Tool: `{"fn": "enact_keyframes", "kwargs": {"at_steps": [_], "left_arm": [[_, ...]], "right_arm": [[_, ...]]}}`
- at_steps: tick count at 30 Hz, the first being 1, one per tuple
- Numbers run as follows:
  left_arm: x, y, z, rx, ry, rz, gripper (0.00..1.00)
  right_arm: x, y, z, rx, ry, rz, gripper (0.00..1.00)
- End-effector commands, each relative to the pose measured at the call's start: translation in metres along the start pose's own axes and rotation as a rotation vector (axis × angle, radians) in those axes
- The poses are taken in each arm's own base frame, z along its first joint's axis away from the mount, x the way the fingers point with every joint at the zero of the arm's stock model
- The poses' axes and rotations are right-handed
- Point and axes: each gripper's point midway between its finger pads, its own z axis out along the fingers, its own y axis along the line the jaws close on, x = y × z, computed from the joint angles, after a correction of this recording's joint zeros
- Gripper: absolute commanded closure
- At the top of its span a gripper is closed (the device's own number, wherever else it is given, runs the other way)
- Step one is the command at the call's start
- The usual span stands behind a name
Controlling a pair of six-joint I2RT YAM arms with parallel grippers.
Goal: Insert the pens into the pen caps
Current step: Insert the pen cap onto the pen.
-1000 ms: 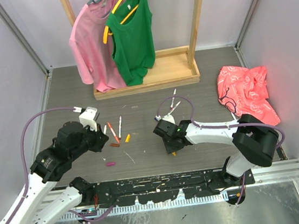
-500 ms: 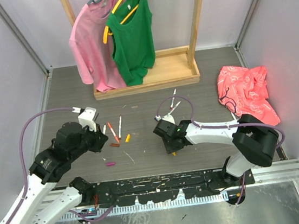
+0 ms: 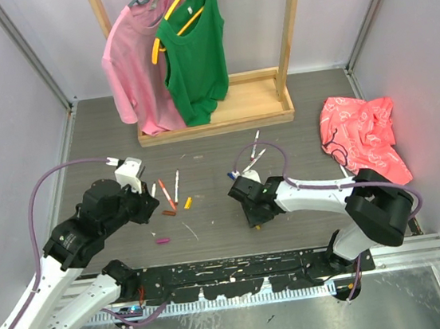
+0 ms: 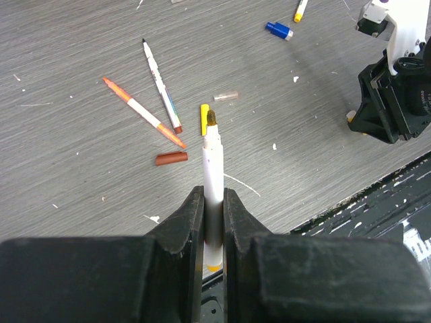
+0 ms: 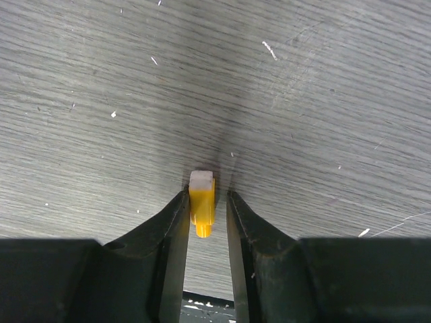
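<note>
Yellow cap between slightly parted right end effector; left end effector clamps white pen.

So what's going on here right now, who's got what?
The left gripper is clamped on a white pen, its uncapped tip pointing out over the table. The right gripper points down at the table with a yellow cap between its jaws; a slit shows on one side, so a firm grip isn't certain. The arms are apart, so pen and cap haven't met. An orange pen and a brown cap lie loose nearby.
</note>
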Motion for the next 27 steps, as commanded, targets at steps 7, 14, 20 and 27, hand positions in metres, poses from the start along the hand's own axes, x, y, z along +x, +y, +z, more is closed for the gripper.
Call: {"fn": "enact_keyframes", "kwargs": {"at_steps": [7,14,20,27], "left_arm": [[-0.006,0.000,-0.001,0.001,-0.029,0.010,1.00],[-0.007,-0.002,0.000,0.005,-0.036,-0.008,1.00],[-0.012,-0.013,0.004,0.060,-0.063,-0.039,1.00],[-0.024,-0.018,-0.002,0.085,-0.106,-0.042,1.00]], "right_arm": [[0.037,-0.023,0.010,0.074,0.135,-0.037,0.70],[0.026,-0.021,0.011,0.069,0.082,-0.034,0.79],[-0.011,-0.018,-0.012,0.048,-0.084,-0.040,0.92],[-0.070,-0.026,-0.057,0.071,-0.383,0.072,1.00]]}}
